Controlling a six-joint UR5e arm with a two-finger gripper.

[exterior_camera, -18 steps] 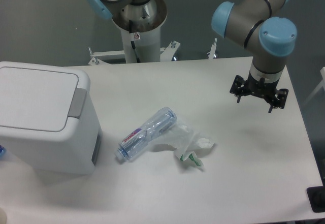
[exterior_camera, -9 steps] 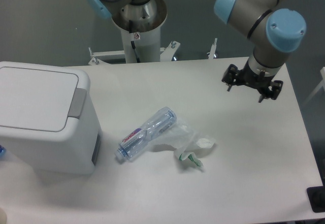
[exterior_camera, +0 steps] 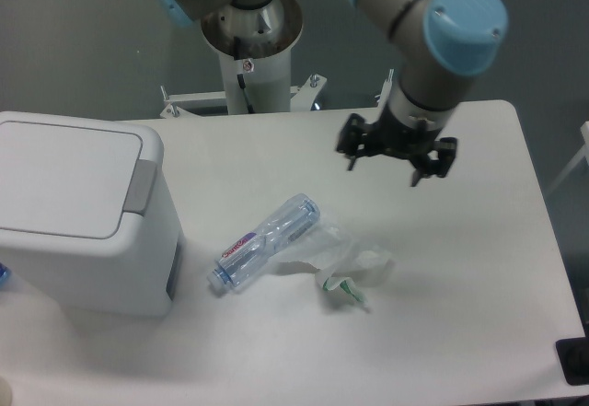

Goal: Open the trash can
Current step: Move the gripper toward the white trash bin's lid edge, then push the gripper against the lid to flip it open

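The trash can is a large boxy white bin at the left of the table. Its flat white lid is down and the grey push tab sits on its right rim. My gripper hangs above the table's middle right, well to the right of the bin. Its two black fingers point down, spread apart, with nothing between them.
A clear plastic bottle lies on its side in the middle of the table. Crumpled clear plastic wrap with a green bit lies just right of it. The arm's white base column stands behind the table's far edge.
My gripper has moved left across the table, from near the right edge toward the middle. The bin, bottle and wrap have not moved.
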